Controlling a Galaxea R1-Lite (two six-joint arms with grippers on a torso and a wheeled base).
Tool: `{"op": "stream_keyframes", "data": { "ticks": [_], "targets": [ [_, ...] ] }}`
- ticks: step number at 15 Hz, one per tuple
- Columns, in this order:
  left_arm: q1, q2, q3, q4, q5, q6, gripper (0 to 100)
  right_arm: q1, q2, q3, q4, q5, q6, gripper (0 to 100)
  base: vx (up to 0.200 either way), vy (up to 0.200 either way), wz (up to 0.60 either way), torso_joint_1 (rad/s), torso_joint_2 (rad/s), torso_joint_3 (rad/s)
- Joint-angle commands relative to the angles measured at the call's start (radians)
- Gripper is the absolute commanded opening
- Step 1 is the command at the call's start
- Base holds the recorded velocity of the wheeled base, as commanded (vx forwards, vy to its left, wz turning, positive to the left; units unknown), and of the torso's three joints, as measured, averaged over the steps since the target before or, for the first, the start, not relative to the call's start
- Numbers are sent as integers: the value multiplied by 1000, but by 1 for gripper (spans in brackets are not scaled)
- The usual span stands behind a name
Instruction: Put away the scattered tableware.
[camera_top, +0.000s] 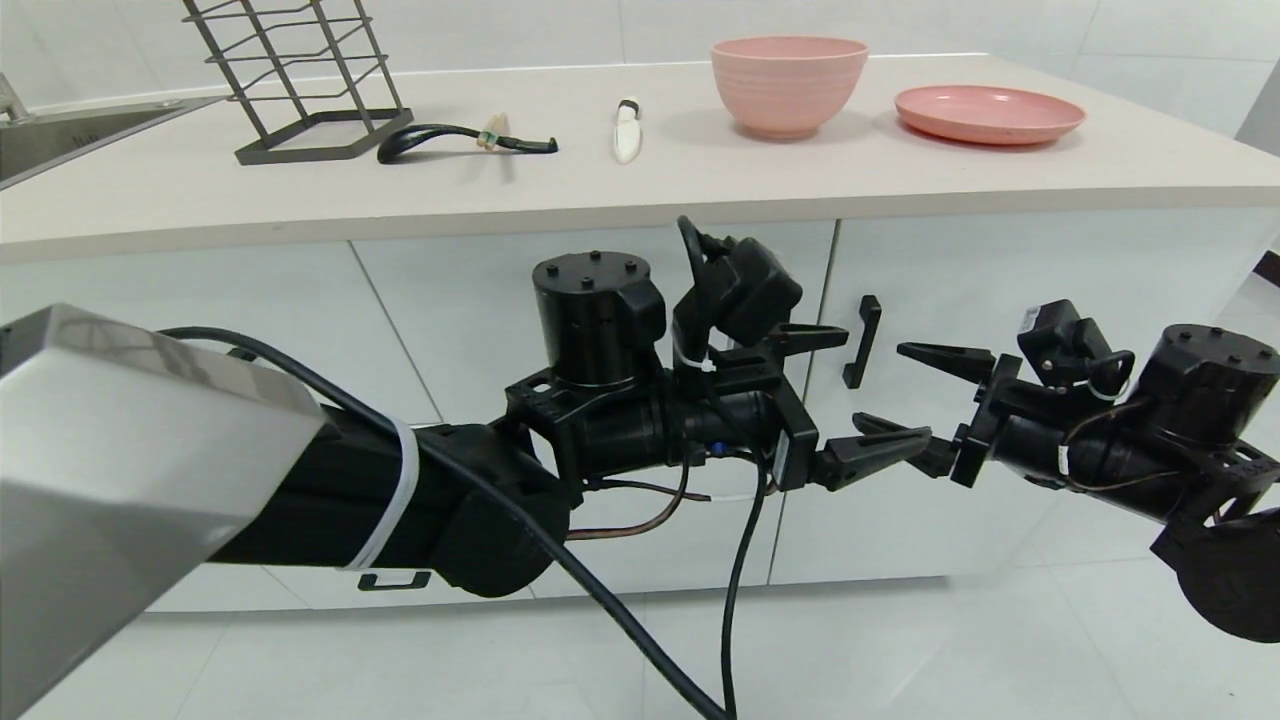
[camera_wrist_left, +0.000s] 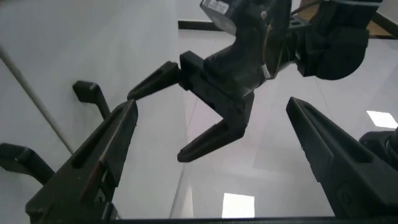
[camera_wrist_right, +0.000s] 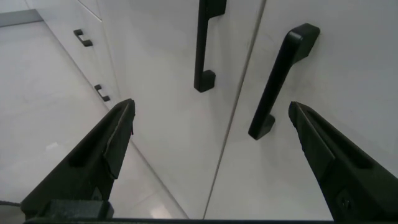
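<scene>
On the beige counter (camera_top: 300, 185) lie a pink bowl (camera_top: 788, 85), a pink plate (camera_top: 988, 112), a small white utensil (camera_top: 627, 130) and a black ladle (camera_top: 440, 138) crossing a pair of wooden chopsticks (camera_top: 490, 135). Both grippers hang well below the counter top, in front of the white cabinet doors. My left gripper (camera_top: 868, 398) (camera_wrist_left: 211, 104) is open and holds nothing. My right gripper (camera_top: 890, 380) (camera_wrist_right: 210, 107) faces it, open and holding nothing, its fingertips almost meeting the left ones. From the left wrist, the right gripper (camera_wrist_left: 155, 127) appears a little farther off.
A black wire rack (camera_top: 300, 80) stands at the counter's back left, with a sink (camera_top: 60, 140) to its left. Black cabinet handles (camera_top: 862, 340) (camera_wrist_right: 280, 81) sit just behind the grippers. White tiled floor lies below.
</scene>
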Motion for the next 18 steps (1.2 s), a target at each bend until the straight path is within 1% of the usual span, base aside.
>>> {"op": "stream_keyframes", "data": {
  "ticks": [1, 3, 4, 5, 6, 9, 10, 11, 13, 15, 16, 18],
  "targets": [
    [5, 14, -5, 1, 2, 0, 100, -14, 37, -34, -1, 10, 0, 100, 0, 0, 0, 0, 0, 0],
    [14, 14, -5, -8, -7, 5, 100, -17, 60, -60, -16, 30, 0, 100, 0, 0, 0, 0, 0, 0],
    [14, 16, -3, -33, -80, 17, 100, -17, 64, -71, -21, 43, 0, 100, 0, 0, 0, 0, 0, 0],
    [18, 22, -5, -62, -182, 26, 100, -17, 69, -79, -21, 44, 0, 100, 0, 0, 0, 0, 0, 0],
    [26, 31, -6, -71, -254, 25, 100, -17, 76, -93, -21, 49, 0, 100, 0, 0, 0, 0, 0, 0],
    [31, 42, -11, -73, -253, 19, 100, -17, 89, -106, -22, 64, -1, 100, 0, 0, 0, 0, 0, 0],
    [31, 43, -42, -65, -205, 8, 100, -17, 93, -113, -24, 73, -1, 100, 0, 0, 0, 0, 0, 0],
    [37, 40, -57, -56, -146, 0, 100, -15, 99, -119, -24, 86, -1, 100, 0, 0, 0, 0, 0, 0],
    [44, 28, -65, -16, -116, -1, 100, -15, 113, -133, -29, 89, -1, 100, 0, 0, 0, 0, 0, 0],
    [52, 26, -66, 18, -70, 0, 100, -15, 132, -143, -29, 89, -1, 100, 0, 0, 0, 0, 0, 0],
    [57, 26, -66, 33, -57, 2, 100, -15, 139, -149, -29, 89, -1, 100, 0, 0, 0, 0, 0, 0],
    [67, 25, -68, 52, -55, 8, 100, -14, 145, -165, -29, 90, -1, 100, 0, 0, 0, 0, 0, 0]
  ]
}}
